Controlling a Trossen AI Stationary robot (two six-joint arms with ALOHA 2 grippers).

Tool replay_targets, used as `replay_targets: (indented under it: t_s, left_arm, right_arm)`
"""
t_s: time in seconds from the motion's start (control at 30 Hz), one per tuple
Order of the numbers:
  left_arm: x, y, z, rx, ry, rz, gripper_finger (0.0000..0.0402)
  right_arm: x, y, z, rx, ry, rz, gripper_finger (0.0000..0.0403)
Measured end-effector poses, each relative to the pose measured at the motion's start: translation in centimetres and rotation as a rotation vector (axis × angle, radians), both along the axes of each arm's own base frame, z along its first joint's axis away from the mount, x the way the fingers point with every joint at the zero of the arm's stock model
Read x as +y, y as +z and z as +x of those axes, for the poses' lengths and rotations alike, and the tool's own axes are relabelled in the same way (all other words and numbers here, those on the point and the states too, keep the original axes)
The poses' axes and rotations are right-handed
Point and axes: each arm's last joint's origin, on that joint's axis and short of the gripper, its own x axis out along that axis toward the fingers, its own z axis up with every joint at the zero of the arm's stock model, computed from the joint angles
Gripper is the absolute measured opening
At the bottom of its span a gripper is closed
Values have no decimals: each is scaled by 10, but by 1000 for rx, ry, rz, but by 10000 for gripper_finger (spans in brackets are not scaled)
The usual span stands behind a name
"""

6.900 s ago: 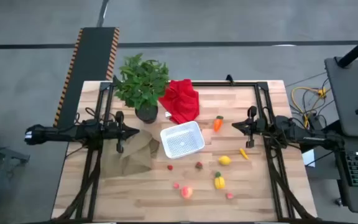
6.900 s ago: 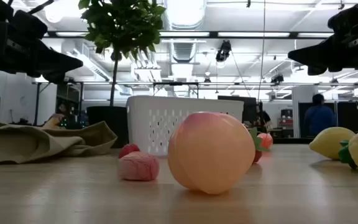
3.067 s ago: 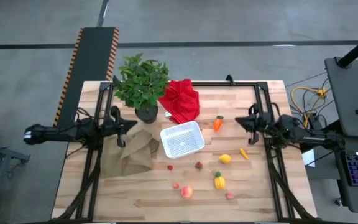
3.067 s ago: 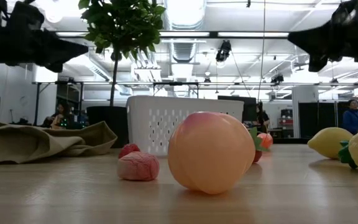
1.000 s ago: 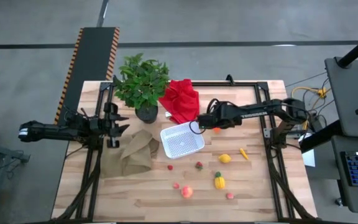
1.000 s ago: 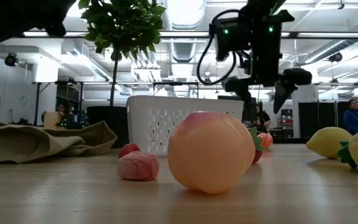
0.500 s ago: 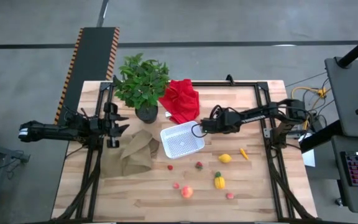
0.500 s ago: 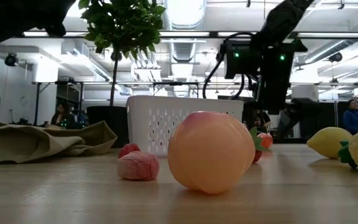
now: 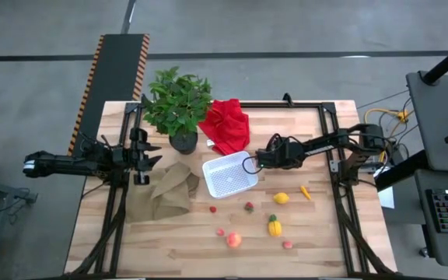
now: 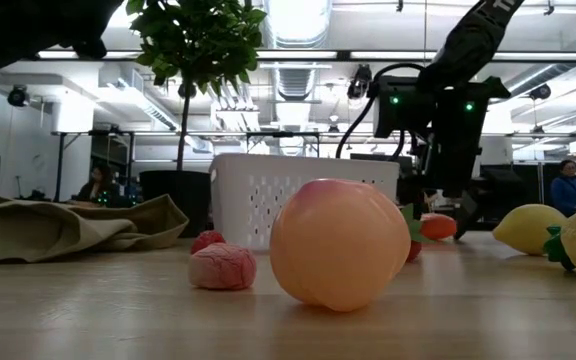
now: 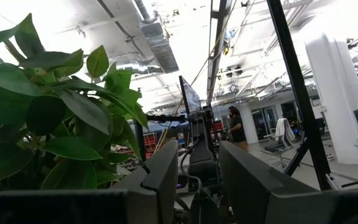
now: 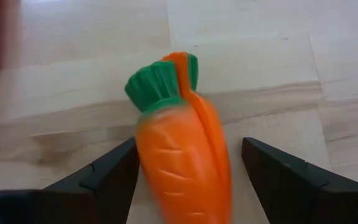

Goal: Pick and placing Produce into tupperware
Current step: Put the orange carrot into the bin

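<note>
Moved down onto carrot [image 12: 182, 162] at frame centre | right gripper [image 12: 188, 165] fingers spread, probably straddling | close squarely mid-body | left gripper [image 11: 197, 180] parted, idle.

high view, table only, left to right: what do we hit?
Left tool → brown cloth → tupperware → right tool over the carrot → lemon → small yellow pepper.
</note>
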Motion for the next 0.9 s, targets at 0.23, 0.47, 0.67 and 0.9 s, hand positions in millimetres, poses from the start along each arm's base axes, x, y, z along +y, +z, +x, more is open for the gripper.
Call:
replay_targets:
  t_s: [0.23, 0.47, 0.67, 0.9]
  left_arm:
    - [0, 0, 0, -4, 0, 0, 105]
    - [0, 0, 0, 0, 2, 6, 105]
    - [0, 0, 0, 0, 2, 6, 105]
    - [0, 0, 0, 0, 3, 6, 105]
  right_arm:
    - [-2, 0, 2, 3, 15, 0, 244]
    - [-2, 0, 2, 4, 17, 3, 208]
    - [-3, 0, 3, -2, 21, 3, 179]
    - [-3, 3, 6, -11, 38, 8, 171]
